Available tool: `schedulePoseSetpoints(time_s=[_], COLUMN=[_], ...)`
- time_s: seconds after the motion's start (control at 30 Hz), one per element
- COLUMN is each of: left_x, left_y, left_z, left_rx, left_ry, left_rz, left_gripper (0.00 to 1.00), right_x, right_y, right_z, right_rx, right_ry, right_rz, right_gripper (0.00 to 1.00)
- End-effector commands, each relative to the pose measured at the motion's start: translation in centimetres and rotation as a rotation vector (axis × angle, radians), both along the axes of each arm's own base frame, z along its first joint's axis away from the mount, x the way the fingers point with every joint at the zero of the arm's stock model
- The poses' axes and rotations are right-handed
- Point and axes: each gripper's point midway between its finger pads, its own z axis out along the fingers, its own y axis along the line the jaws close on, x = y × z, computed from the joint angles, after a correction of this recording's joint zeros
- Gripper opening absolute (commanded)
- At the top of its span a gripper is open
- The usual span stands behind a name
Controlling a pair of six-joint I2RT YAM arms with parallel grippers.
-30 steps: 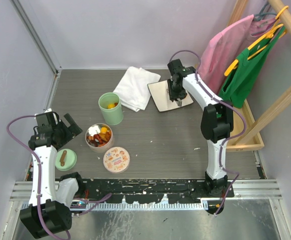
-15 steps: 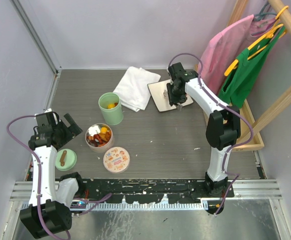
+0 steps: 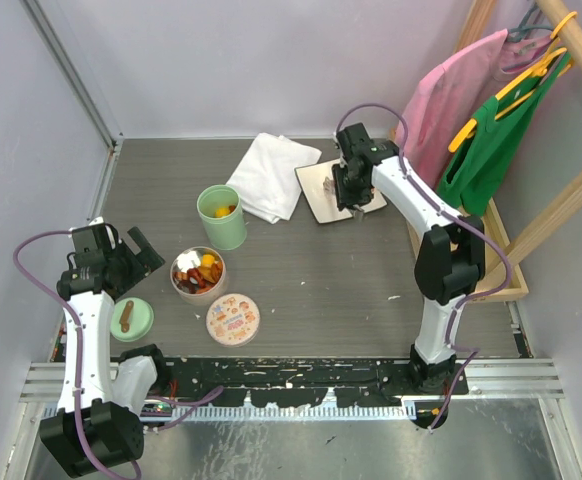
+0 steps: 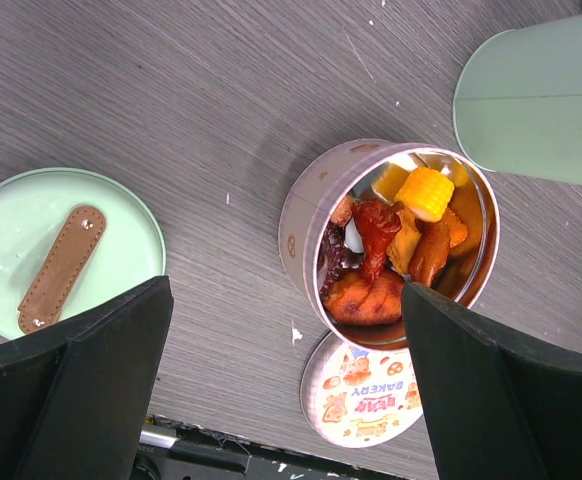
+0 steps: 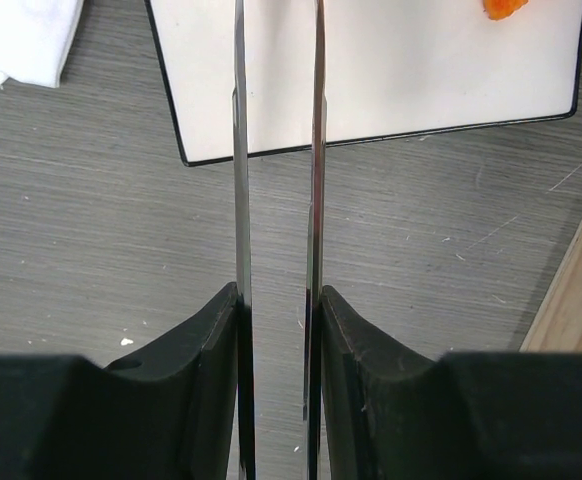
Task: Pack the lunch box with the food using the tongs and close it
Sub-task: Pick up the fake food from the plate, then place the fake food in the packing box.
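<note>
Nearest my side, the mint-green lid [image 3: 131,320] lies flat, brown knob up, with a printed round lid [image 3: 233,319] to its right. My left gripper [image 3: 143,252] hangs above the table with its jaws spread wide and nothing in them. Just beyond sits the round tin [image 4: 306,215], and most of the food [image 4: 391,240] is heaped inside it. Behind the tin stands the mint-green cup [image 3: 221,217], an orange piece showing inside. Farther back lie a white cloth [image 3: 271,175] and a black-rimmed white tray [image 5: 371,70]. My right gripper [image 5: 279,295] pinches the tongs [image 5: 240,150], arms narrowly apart, over that tray, which holds one orange bit.
</note>
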Motion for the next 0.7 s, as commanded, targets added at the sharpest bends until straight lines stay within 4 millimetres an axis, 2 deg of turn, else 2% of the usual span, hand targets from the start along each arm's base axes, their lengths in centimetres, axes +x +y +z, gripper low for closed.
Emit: schedulePoseSetpoints(time_s=[0.0,0.13,0.2,0.33,0.47,0.67], left_x=[0.9,0.9,0.9,0.9,0.9,0.9], left_y=[0.1,0.1,0.1,0.0,0.0,0.1], left_z=[1.5,1.5,1.5,1.5,1.4,1.5], left_rx=[0.016,0.017,0.017,0.014,0.011,0.014], left_ry=[-0.065,-0.065,-0.066,-0.065,-0.061,-0.065], left_rz=[-0.012,-0.012,-0.012,-0.014,-0.016,-0.013], left_gripper=[0.98,0.98,0.98,0.98,0.98,0.98], right_x=[-0.1,-2.0,-3.5,-7.8,-12.2,-16.9], right_y=[0.9,2.0,2.8,5.3,8.7,12.1], right_z=[5.4,7.1,7.4,7.6,7.6,8.1], right_rx=[0.08,0.129,0.142,0.139,0.191,0.246], right_ry=[-0.134,-0.148,-0.146,-0.112,-0.083,-0.049], right_rz=[0.003,0.039,0.062,0.153,0.275,0.369], right_gripper=[0.34,0.34,0.35,0.35,0.35,0.35])
